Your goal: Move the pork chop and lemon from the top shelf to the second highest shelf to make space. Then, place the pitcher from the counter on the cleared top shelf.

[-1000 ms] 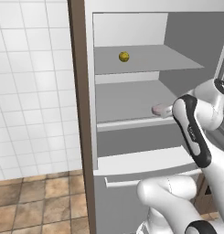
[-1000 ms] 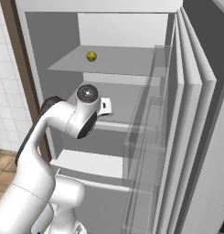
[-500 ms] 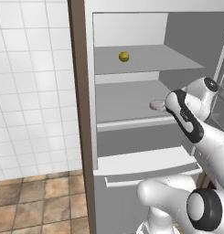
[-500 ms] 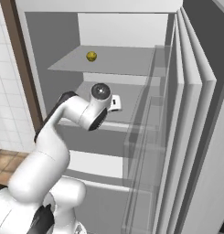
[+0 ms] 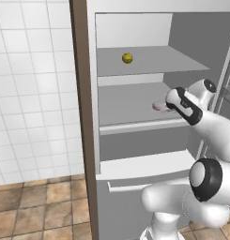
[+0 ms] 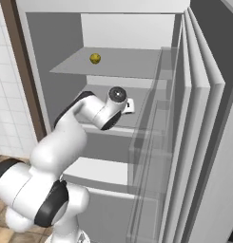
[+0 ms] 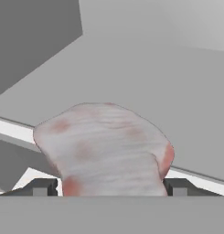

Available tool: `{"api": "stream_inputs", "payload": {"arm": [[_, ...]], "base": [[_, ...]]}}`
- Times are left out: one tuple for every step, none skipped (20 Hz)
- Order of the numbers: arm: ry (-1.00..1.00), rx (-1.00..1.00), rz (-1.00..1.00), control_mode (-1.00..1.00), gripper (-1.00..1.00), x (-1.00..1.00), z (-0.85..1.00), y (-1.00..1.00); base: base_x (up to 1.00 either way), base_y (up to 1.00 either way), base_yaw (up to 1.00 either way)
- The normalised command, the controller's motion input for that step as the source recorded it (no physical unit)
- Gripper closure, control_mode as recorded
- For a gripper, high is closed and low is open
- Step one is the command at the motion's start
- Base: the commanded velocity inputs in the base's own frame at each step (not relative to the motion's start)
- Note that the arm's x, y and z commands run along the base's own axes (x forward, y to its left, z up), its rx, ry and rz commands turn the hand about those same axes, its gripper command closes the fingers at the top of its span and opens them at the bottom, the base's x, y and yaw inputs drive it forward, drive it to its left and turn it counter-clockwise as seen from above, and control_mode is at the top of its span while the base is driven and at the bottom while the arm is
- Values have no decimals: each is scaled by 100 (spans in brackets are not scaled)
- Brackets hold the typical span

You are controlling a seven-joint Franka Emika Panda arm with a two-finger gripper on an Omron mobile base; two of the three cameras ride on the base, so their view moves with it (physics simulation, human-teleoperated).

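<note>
The yellow lemon point(image 5: 127, 58) point(image 6: 95, 58) lies alone on the top shelf point(image 5: 149, 63) point(image 6: 127, 69). My gripper point(image 5: 169, 107) point(image 7: 111, 187) is shut on the pale pink pork chop point(image 5: 158, 105) point(image 7: 104, 146). It holds the chop low over the right part of the second highest shelf point(image 5: 126, 101) point(image 7: 177, 82), just inside the white front rim. The dark fingertips point(image 7: 44, 186) press on both sides of the meat. Whether the chop touches the shelf cannot be told. The pitcher is out of view.
The open fridge door with its clear racks point(image 6: 184, 142) stands close on the right of my arm. A lower shelf and a white drawer point(image 5: 144, 164) lie beneath. A brown side panel point(image 5: 81, 117) and a tiled wall point(image 5: 32, 93) bound the left.
The arm has stretched further into the fridge and its elbow has risen. The pork chop has shifted slightly inward and left over the second highest shelf. The lemon has stayed put.
</note>
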Motion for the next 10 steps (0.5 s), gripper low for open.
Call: {"api": "stream_inputs", "payload": {"arm": [[0,0,0,-100,100,47,-43,-3],[0,0,0,-100,100,47,-48,-3],[0,0,0,-100,100,46,-51,0],[0,0,0,-100,100,47,-53,0],[0,0,0,-100,100,48,-52,0],[0,0,0,-100,100,49,-51,0],[0,0,0,-100,100,49,-51,0],[0,0,0,-100,100,49,-50,0],[0,0,0,-100,100,50,-51,0],[0,0,0,-100,100,51,-49,0]], "base": [[0,0,0],[0,0,0],[0,0,0],[0,0,0],[0,0,0],[0,0,0],[0,0,0],[0,0,0],[0,0,0],[0,0,0]]}}
